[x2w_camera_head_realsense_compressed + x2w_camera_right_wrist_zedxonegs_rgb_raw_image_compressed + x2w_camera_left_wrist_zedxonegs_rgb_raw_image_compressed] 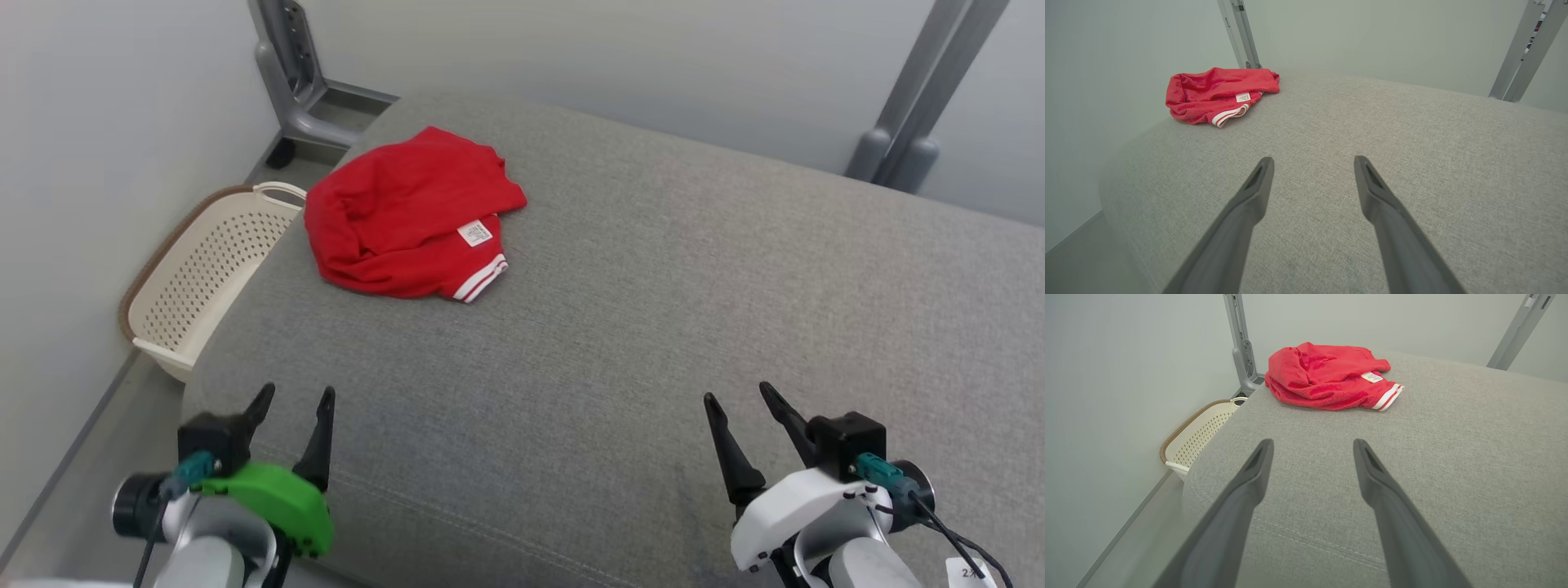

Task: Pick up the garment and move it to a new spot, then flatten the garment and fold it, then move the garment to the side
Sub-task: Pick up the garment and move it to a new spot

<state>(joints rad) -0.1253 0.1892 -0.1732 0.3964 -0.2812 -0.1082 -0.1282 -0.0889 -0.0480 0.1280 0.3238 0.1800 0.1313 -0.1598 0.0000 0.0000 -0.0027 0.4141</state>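
A red garment (404, 219) with a white tag and a white-striped hem lies crumpled at the far left of the grey cushioned surface (637, 327). The same garment (1327, 377) appears ahead in the left wrist view, and the garment (1218, 96) sits at the upper left in the right wrist view. My left gripper (298, 396) hovers open over the near left edge, well short of the cloth. Over the near right, my right gripper (741, 396) is open too. Both hold nothing.
A cream perforated basket (208, 273) stands on the floor against the surface's left side. Grey metal stands rise at the back left (298, 73) and back right (914, 122). Pale walls close in on the left and behind.
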